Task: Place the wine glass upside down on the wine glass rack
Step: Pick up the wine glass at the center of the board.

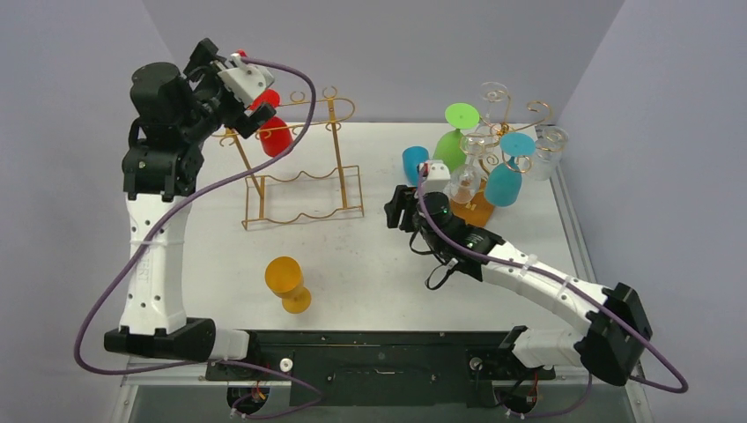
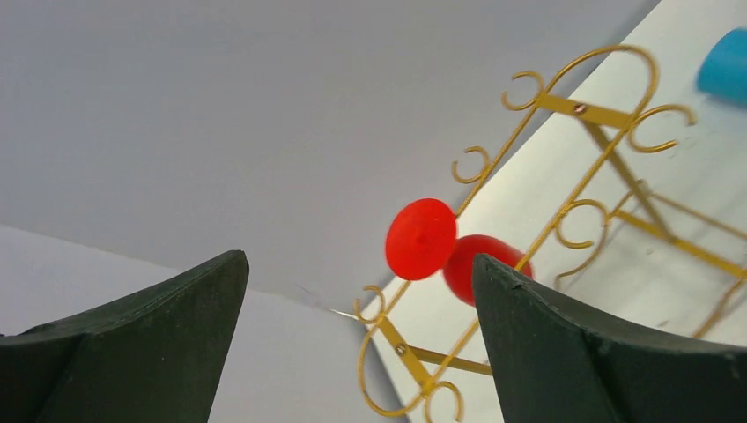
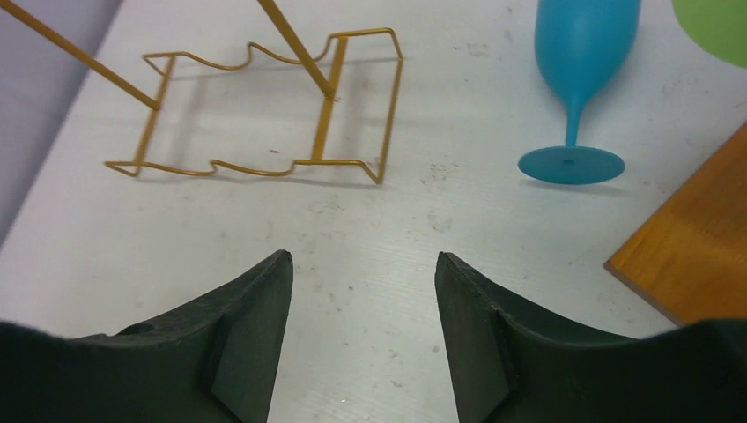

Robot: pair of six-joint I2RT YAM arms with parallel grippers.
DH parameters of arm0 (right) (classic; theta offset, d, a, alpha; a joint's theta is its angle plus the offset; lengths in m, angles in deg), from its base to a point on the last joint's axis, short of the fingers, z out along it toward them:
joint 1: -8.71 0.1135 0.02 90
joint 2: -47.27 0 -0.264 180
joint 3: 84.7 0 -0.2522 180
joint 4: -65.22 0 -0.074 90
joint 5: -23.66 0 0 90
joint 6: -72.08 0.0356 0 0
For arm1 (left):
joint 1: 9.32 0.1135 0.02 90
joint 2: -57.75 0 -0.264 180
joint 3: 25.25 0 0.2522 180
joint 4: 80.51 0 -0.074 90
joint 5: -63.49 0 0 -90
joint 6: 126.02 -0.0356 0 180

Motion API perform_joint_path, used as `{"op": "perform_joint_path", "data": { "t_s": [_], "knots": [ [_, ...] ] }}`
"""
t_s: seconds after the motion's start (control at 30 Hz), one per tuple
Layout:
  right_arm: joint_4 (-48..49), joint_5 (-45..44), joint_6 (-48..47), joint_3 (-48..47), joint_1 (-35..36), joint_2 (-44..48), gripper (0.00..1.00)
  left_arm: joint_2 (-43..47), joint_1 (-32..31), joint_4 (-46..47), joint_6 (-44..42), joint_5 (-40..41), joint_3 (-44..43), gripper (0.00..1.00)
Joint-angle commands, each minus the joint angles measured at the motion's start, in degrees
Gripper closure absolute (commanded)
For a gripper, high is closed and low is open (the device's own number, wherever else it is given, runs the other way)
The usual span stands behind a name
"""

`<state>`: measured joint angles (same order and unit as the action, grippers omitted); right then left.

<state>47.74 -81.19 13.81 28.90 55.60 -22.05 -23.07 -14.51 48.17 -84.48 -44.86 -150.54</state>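
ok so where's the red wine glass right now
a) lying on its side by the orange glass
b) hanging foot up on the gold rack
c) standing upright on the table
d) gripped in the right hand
b: the red wine glass hangs foot up, bowl down, on the gold rack, and the left hand is open and not gripping it.
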Motion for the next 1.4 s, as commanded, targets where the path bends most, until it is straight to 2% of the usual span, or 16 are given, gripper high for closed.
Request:
{"op": "perform_joint_path", "data": {
  "t_s": [0.0,0.1,0.2,0.47,0.7,1.0,1.37],
  "knots": [
    [1.35,-7.79,-3.8,-0.8,-0.23,-6.64,0.43,8.26,0.44,-0.99,23.6,-3.11,4.5,0.04],
    [1.06,-10.98,-7.06,-4.28,-0.42,-12.55,0.43,14.26,0.45,2.94,29.49,-4.07,13.34,0.04],
    [0.95,-13.58,-10.23,-7.99,-0.7,-18.6,0.44,17.22,0.54,3.84,32.82,-3.89,17.28,0.04],
    [0.74,-18.47,-15.65,-13.68,-3.51,-29.4,0.44,20.25,0.62,-0.33,35.93,-6.52,18.98,0.04],
    [-0.55,-22.57,-19.4,-19.46,-5.32,-36.1,0.44,23.84,0.62,-0.78,33.51,-6.44,22.88,0.04],
    [-3.74,-24.41,-21.01,-27.53,-7.69,-43.95,0.44,25.06,0.62,-1.33,32.47,-7.03,22.83,0.04],
    [-3.91,-23.9,-20.14,-25.5,-10.25,-47.04,0.45,25.95,0.62,-0.74,32.65,-8.1,23.15,0.04]
  ]
}}
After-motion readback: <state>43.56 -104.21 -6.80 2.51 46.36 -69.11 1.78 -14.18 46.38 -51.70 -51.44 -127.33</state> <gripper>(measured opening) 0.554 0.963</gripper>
